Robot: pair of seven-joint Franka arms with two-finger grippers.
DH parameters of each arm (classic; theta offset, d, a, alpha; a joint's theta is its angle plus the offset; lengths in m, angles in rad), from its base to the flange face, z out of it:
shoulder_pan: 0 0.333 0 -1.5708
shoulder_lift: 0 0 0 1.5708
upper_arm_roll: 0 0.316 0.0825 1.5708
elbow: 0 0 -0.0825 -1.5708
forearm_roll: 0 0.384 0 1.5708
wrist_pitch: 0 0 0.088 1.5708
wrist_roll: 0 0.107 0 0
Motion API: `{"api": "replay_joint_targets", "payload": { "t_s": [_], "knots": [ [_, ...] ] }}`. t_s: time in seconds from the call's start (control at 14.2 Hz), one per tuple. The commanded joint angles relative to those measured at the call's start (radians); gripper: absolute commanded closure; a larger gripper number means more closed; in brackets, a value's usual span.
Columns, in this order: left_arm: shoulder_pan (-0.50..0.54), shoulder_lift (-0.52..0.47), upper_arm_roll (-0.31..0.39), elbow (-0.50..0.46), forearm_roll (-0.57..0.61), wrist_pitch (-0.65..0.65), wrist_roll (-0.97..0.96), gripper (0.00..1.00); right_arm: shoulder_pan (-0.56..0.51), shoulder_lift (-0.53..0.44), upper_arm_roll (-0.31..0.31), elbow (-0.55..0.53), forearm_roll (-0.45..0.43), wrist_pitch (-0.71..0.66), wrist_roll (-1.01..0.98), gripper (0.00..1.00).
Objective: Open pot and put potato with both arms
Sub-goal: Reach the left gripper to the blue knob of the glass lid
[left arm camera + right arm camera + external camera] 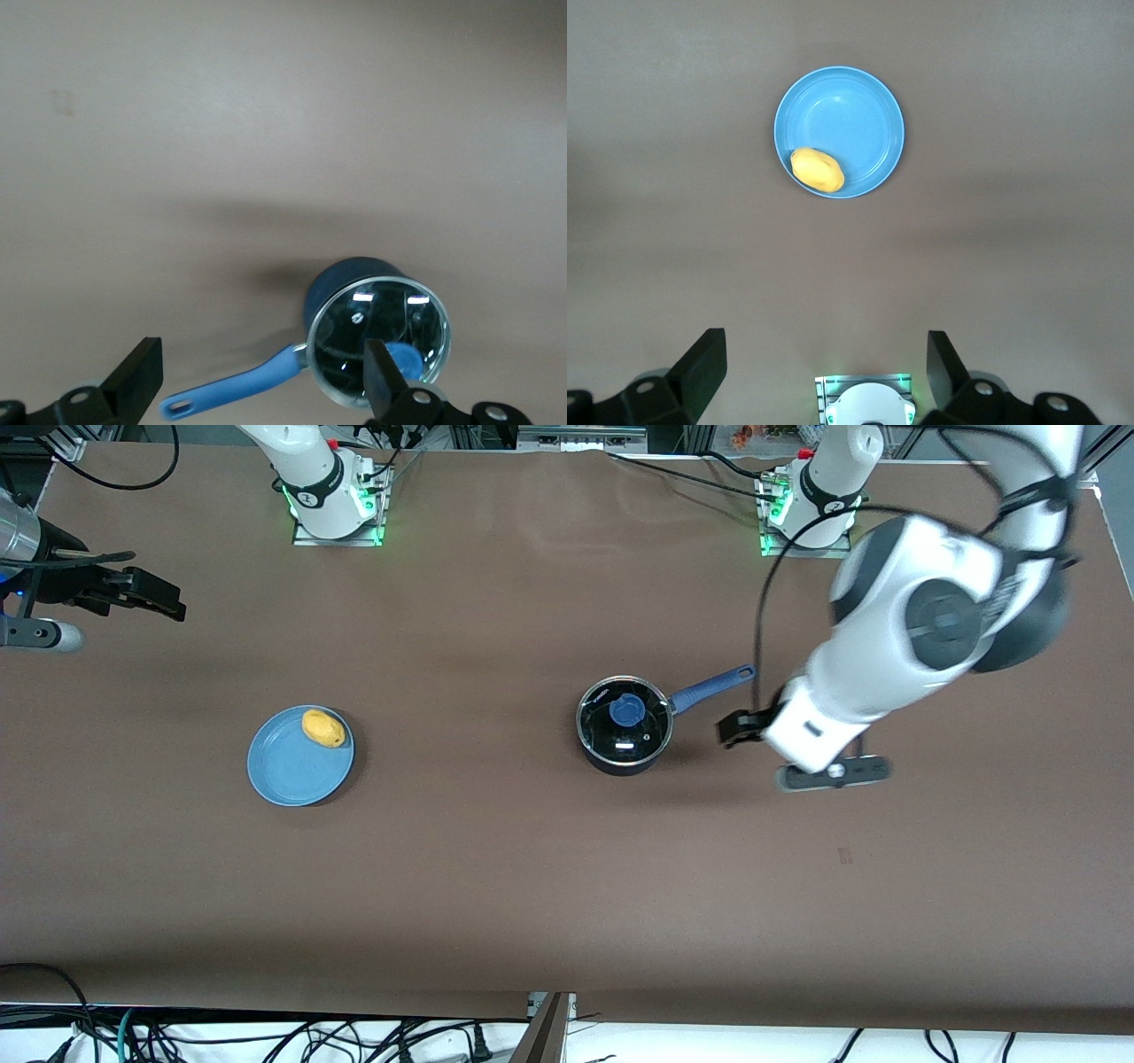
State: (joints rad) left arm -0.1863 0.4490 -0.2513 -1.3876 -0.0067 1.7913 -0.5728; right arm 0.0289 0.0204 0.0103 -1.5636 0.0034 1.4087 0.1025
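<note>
Pot sits mid-table, glass lid on, blue handle pointing toward the left arm's end. Left gripper, spread wide and empty, hovers just off that handle, seemingly closest. Right gripper, open too, waits; potato on plate.

Front view: high, facing robots. Wrist views look down; pot shared with left.

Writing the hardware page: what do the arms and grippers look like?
Both arms are white with dark grey joints, black cables running along them, green lights at the bases. The left gripper and right gripper are black, two flat-sided fingers each.
</note>
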Motion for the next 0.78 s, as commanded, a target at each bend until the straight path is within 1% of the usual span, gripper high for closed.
{"api": "replay_joint_targets", "payload": {
  "t_s": [0.0, 0.07, 0.21, 0.28, 0.35, 0.49, 0.56, 0.71],
  "knots": [
    [-0.083, 0.072, 0.003, 0.022, 0.048, 0.071, -0.128, 0.00, 0.000, -0.020, 0.002, -0.023, -0.013, 0.013, 0.014, 0.00],
    [-0.114, 0.092, 0.003, 0.022, 0.057, 0.089, -0.177, 0.00, 0.000, -0.020, 0.002, -0.023, -0.013, 0.015, 0.014, 0.00],
    [-0.163, 0.111, 0.001, 0.018, 0.063, 0.114, -0.205, 0.00, 0.000, -0.019, 0.002, -0.023, -0.013, 0.015, 0.014, 0.00],
    [-0.179, 0.112, 0.001, -0.007, 0.063, 0.123, -0.208, 0.00, 0.000, -0.019, 0.002, -0.023, -0.013, 0.015, 0.014, 0.00],
    [-0.186, 0.105, -0.002, -0.052, 0.063, 0.160, -0.208, 0.00, 0.000, -0.020, 0.002, -0.023, -0.013, 0.015, 0.014, 0.00],
    [-0.186, 0.076, -0.025, -0.173, 0.065, 0.261, -0.206, 0.00, 0.000, -0.019, 0.002, -0.023, -0.013, 0.015, 0.014, 0.00],
    [-0.186, 0.071, -0.026, -0.210, 0.077, 0.290, -0.206, 0.00, 0.000, -0.019, 0.002, -0.023, -0.013, 0.015, 0.014, 0.00],
    [-0.189, 0.071, -0.045, -0.244, 0.120, 0.303, -0.210, 0.00, 0.000, -0.019, 0.002, -0.021, -0.013, 0.015, 0.014, 0.00]
  ]
}}
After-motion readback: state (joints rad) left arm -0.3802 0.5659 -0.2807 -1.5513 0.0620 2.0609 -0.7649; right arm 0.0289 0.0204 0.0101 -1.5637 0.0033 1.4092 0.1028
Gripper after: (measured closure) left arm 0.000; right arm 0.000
